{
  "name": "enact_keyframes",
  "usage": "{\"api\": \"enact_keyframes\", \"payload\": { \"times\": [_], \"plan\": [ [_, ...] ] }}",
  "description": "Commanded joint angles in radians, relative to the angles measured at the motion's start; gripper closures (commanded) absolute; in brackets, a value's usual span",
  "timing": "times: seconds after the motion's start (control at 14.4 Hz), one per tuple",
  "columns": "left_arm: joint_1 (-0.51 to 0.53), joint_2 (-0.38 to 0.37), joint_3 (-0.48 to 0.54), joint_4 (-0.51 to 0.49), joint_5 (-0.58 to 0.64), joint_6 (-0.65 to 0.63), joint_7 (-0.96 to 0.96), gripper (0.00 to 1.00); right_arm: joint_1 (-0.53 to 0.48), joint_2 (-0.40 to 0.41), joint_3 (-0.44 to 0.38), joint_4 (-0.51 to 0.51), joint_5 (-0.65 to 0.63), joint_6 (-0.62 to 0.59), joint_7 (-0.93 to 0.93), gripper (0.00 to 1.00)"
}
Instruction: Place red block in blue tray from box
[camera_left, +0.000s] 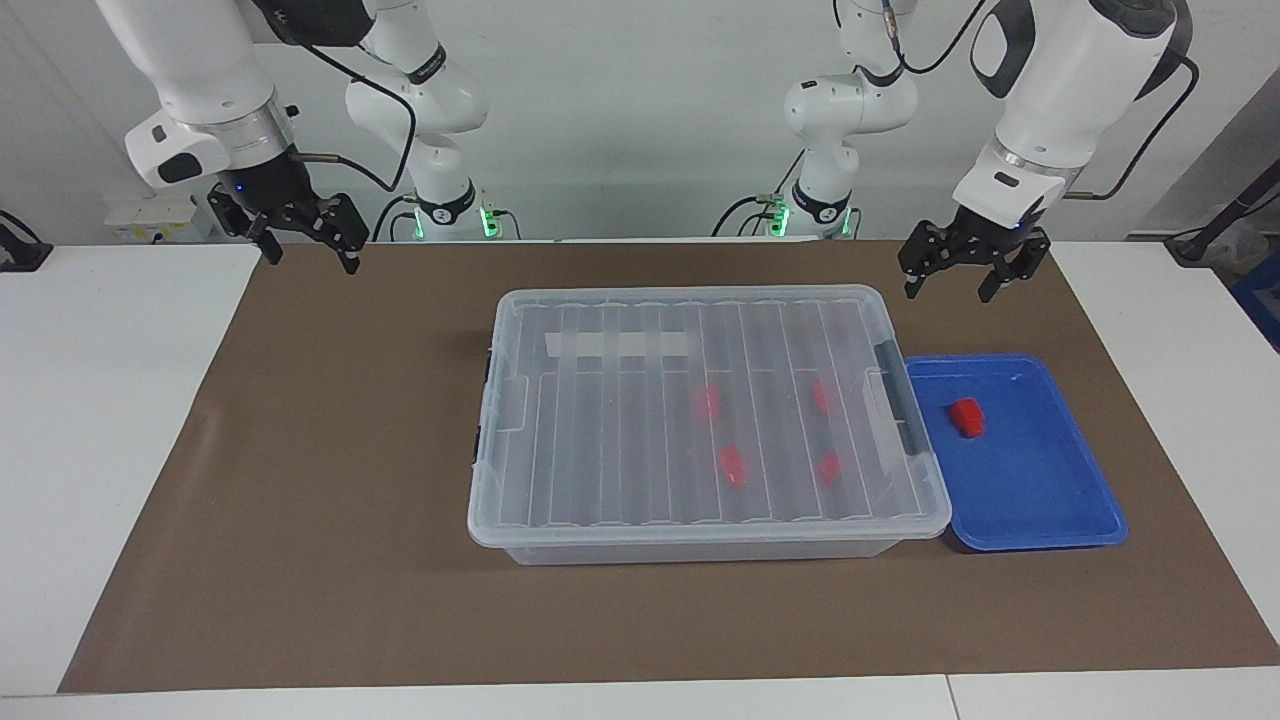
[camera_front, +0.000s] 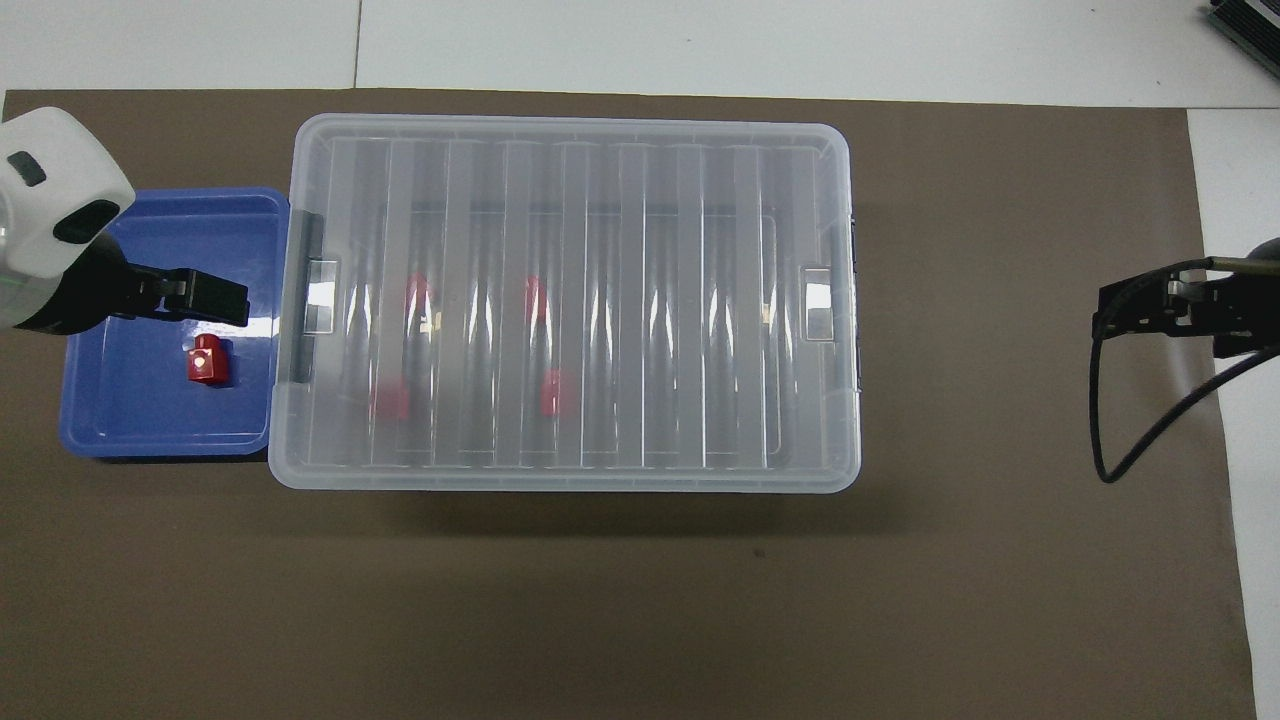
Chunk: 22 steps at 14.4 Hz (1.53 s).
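Note:
The clear box (camera_left: 600, 440) stands mid-table with its ribbed lid shut; it also shows in the overhead view (camera_front: 650, 300). Several red blocks show through the lid, such as one (camera_left: 733, 466) toward the left arm's end, also seen from overhead (camera_front: 553, 392). The blue tray (camera_left: 1040, 500) lies beside the box at the left arm's end. One red block (camera_left: 967, 417) lies in it, also seen from overhead (camera_front: 205, 360). My left gripper (camera_left: 950, 285) hangs open and empty over the tray's (camera_front: 130, 420) robot-side part. My right gripper (camera_left: 308, 255) waits open and empty, high over the mat at the right arm's end.
A brown mat (camera_left: 330, 480) covers the table's middle, with white table (camera_left: 90, 420) at both ends. The box has dark grey latch handles (camera_left: 897, 385) at its short ends. A black cable (camera_front: 1130, 440) loops beside the right wrist.

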Motion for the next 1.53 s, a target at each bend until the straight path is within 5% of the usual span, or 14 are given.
{"api": "enact_keyframes", "payload": {
  "times": [0.0, 1.46],
  "plan": [
    [0.006, -0.028, -0.001, -0.026, 0.014, -0.006, 0.001, 0.0, -0.014, 0.0, 0.011, 0.003, 0.004, -0.006, 0.014, 0.0],
    [-0.069, -0.03, 0.059, -0.028, 0.014, -0.016, 0.0, 0.0, -0.014, 0.0, 0.011, 0.003, 0.004, -0.006, 0.014, 0.0]
  ]
}}
